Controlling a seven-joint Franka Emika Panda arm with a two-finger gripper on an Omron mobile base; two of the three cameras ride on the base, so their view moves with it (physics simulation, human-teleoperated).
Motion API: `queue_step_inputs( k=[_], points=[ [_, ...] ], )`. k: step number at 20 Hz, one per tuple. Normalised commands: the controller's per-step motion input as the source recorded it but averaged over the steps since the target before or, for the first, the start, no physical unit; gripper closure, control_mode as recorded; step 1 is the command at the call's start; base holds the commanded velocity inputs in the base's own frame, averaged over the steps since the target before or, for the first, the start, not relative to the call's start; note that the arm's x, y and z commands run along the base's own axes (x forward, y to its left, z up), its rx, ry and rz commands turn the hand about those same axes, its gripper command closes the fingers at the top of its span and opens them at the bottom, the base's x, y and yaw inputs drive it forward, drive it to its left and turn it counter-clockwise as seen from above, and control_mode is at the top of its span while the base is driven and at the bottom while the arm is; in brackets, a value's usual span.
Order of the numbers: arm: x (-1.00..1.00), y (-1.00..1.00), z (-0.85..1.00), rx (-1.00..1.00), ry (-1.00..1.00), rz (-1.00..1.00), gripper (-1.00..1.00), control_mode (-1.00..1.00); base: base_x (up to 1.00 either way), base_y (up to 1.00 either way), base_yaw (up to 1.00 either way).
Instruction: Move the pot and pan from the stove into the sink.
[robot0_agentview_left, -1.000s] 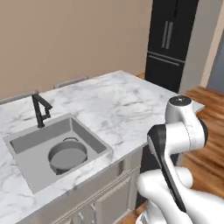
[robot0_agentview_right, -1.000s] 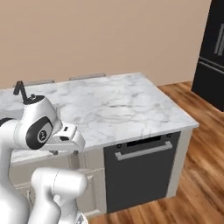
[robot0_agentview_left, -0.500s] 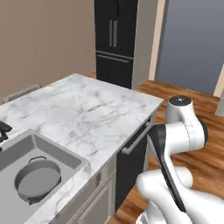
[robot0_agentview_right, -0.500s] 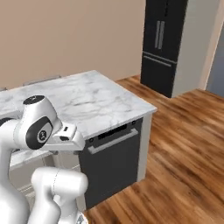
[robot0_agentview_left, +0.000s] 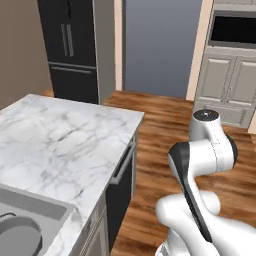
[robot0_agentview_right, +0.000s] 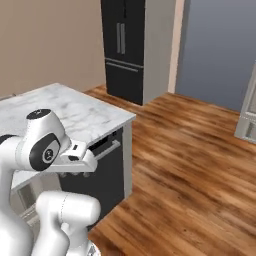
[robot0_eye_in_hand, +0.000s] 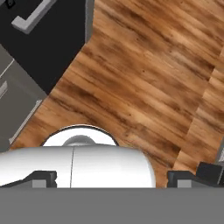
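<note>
pot (robot0_agentview_left: 17, 240): in the left base view only part of its round grey rim and inside shows, at the bottom left corner, sitting down in the sink
sink (robot0_agentview_left: 47, 210): grey steel basin sunk into the marble desk (robot0_agentview_left: 65, 145), near the desk's front edge; its far rim and right corner are what can be seen
desk, right base view: the same white marble top (robot0_agentview_right: 75, 112) ends in a square corner toward the wooden floor (robot0_agentview_right: 190, 165), which fills the room beyond it
dishwasher (robot0_agentview_left: 122, 175): dark front panel with a long grey bar handle, set into the desk's front face near the corner; the right base view has it as a black panel (robot0_agentview_right: 107, 175) below the marble edge
hand (robot0_eye_in_hand: 111, 179): pointing down at the floor, its two dark finger tips (robot0_eye_in_hand: 43, 178) spread wide to either edge of the hand view, open with nothing between them
under the hand: wooden floor planks (robot0_eye_in_hand: 144, 83), with the dark dishwasher front and its grey handle (robot0_eye_in_hand: 33, 17) at the top left of the hand view and a grey cabinet front below it
arm: folded up close over its own white base in both base views, well clear of the desk top
fridge (robot0_agentview_left: 70, 50): tall, black, double-door, standing against the far wall beyond the desk; also in the right base view (robot0_agentview_right: 125, 47)
wall cabinets (robot0_agentview_left: 230, 85): pale grey panelled doors at the right of the left base view, with a dark built-in oven (robot0_agentview_left: 234, 30) above them
</note>
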Motion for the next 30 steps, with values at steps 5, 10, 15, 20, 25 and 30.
queue_step_inputs(
  k=[5, 10, 15, 20, 25, 30],
  points=[
    [0.00, 0.00, 0.00, 0.00, 0.00, 0.00, -1.00, 1.00, 0.02, -0.05, -0.49],
    [0.00, 0.00, 0.00, 0.00, 0.00, 0.00, -1.00, 1.00, 0.01, -0.05, -0.49],
    [0.00, 0.00, 0.00, 0.00, 0.00, 0.00, -1.00, 1.00, 0.01, -0.05, -0.50],
    [0.00, 0.00, 0.00, 0.00, 0.00, 0.00, -1.00, 1.00, 0.01, -0.02, -0.50],
    [0.00, 0.00, 0.00, 0.00, 0.00, 0.00, -1.00, 1.00, 0.01, -0.02, -0.50],
    [0.00, 0.00, 0.00, 0.00, 0.00, 0.00, -1.00, 1.00, 0.01, 0.00, -0.49]
  ],
)
